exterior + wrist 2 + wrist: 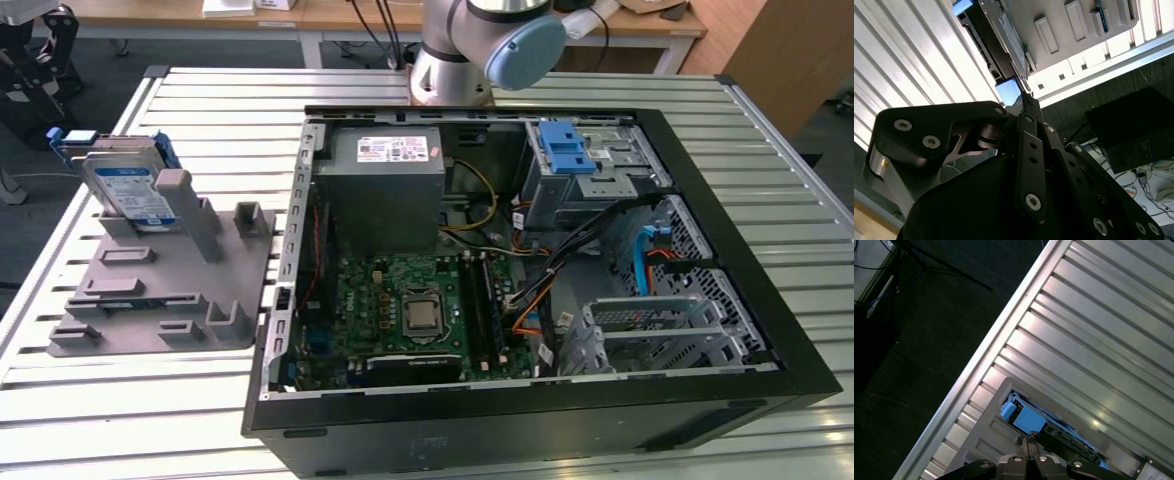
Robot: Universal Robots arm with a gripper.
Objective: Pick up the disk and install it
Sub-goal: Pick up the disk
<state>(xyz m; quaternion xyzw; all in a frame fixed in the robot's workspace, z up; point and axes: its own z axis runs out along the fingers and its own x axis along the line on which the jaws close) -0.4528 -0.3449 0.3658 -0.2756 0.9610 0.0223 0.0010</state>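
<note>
Black linkage plates of the claw (1026,97) sit closest to the lens in the second wrist view. In the first wrist view the two fingertips of the claw (1027,442) meet with nothing between them, so it is closed and holds nothing. Beyond those tips, in line with them but apart and untouched, lies the disk (1026,420), its blue rail end turned toward the claw. In the second wrist view the disk (1006,40) shows its labelled face and dark edge past the tip of the finger. In the exterior view the one disk (131,190) stands upright on its edge in the far corner of a single grey holder (160,300). That holder rests on the slatted metal table (174,400), on the exterior view's left of one open computer case (534,430). Inside the case there is one grey power-supply box (387,190), one green motherboard (400,310) and one blue latch (566,150) on the drive cage. One arm (521,45) rises from behind the case.
</note>
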